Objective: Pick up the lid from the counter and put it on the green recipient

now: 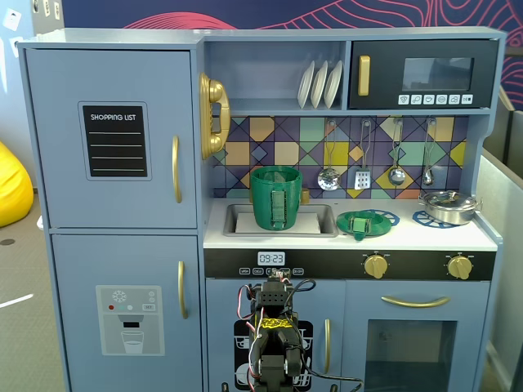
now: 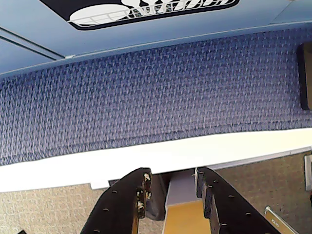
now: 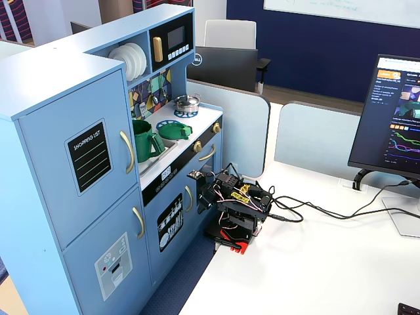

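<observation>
Now | arm (image 3: 237, 203) folded low | gripper (image 2: 170, 187) part open, empty | lid (image 1: 361, 223) on counter — rise, pinch its centre handle squarely | recipient (image 1: 276, 197) in sink.

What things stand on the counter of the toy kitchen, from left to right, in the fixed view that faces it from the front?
Green recipient in the sink → lid lying on the left blue burner print → steel pot on the right burner print.
</observation>
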`<act>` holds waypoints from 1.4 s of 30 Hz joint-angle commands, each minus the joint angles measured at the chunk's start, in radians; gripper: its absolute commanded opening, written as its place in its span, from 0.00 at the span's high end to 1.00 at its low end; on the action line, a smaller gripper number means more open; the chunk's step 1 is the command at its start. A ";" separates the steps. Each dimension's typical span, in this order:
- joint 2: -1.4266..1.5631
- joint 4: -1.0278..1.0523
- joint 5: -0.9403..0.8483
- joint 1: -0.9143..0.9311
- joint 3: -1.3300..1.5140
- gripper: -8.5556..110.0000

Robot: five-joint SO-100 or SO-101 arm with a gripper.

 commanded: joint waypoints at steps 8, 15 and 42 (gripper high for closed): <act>-0.006 0.179 0.018 0.081 -0.003 0.93; -0.034 -0.212 0.126 0.201 -0.060 0.93; -0.752 -1.588 -0.110 0.681 -0.565 0.57</act>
